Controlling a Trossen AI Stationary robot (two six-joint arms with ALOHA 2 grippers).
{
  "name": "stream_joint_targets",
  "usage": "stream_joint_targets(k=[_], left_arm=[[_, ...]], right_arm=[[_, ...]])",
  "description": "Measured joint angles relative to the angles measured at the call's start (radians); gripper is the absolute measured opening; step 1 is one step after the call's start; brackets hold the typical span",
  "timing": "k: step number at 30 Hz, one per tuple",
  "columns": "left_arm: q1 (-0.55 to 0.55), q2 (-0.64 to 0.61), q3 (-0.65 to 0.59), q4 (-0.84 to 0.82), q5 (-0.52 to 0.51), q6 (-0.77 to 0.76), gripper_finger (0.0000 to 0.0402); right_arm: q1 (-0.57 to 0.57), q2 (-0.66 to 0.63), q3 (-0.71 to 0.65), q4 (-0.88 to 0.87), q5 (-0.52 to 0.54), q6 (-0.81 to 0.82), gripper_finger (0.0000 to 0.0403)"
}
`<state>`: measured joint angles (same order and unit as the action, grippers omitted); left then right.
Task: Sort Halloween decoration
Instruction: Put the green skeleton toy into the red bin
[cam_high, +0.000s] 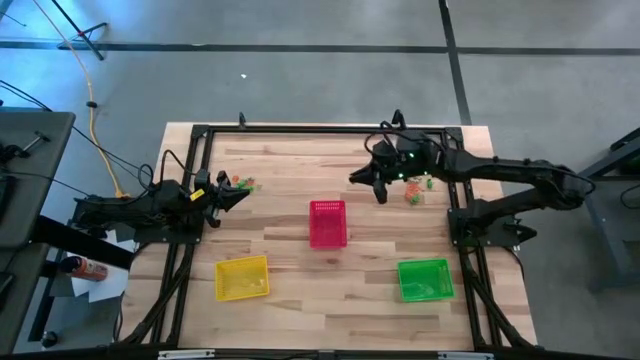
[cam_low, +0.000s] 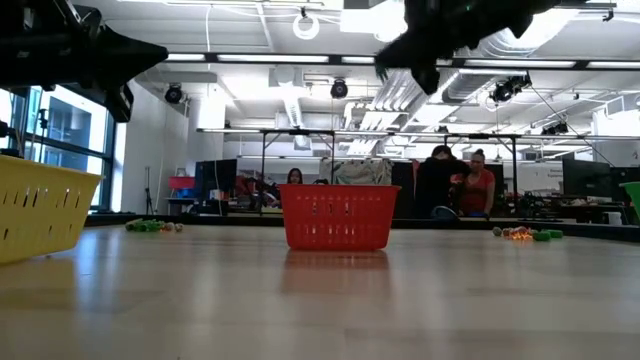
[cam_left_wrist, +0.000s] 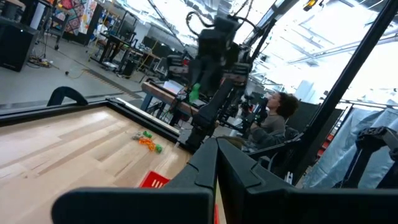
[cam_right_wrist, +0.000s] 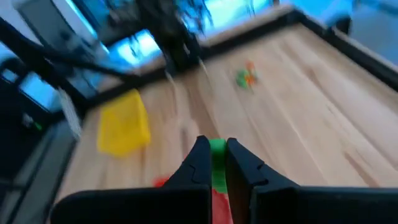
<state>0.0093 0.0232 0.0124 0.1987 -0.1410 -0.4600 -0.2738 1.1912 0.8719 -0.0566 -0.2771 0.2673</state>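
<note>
The right gripper (cam_right_wrist: 213, 158) is clamped on a tiny green trinket (cam_right_wrist: 217, 148), upper right in the high view. Carry it level to the red mesh basket at the centre. The left gripper (cam_high: 236, 196) waits pinched together at left.

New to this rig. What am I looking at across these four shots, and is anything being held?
Two robot arms work at a wooden table. One shot looks straight down, one looks level from the tabletop, and two come from cameras on the wrists. On the table stand a red basket, a yellow basket and a green basket, plus two small heaps of trinkets. The right gripper, raised near the far right, has its jaws closed on a small green trinket. The left gripper waits shut at the left edge.
</note>
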Motion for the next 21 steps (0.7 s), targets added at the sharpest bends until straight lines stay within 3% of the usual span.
stream_joint_targets(k=[3,7,21], left_arm=[[0.000,0.000,0.000,0.000,0.000,0.000,0.0000],[0.000,0.000,0.000,0.000,0.000,0.000,0.0000],[0.000,0.000,0.000,0.000,0.000,0.000,0.0000]], right_arm=[[0.058,0.004,-0.019,0.122,0.051,0.025,0.0003],[0.114,0.006,-0.020,0.213,0.090,-0.058,0.0003],[0.125,0.006,-0.020,0.227,0.116,-0.084,0.0003]])
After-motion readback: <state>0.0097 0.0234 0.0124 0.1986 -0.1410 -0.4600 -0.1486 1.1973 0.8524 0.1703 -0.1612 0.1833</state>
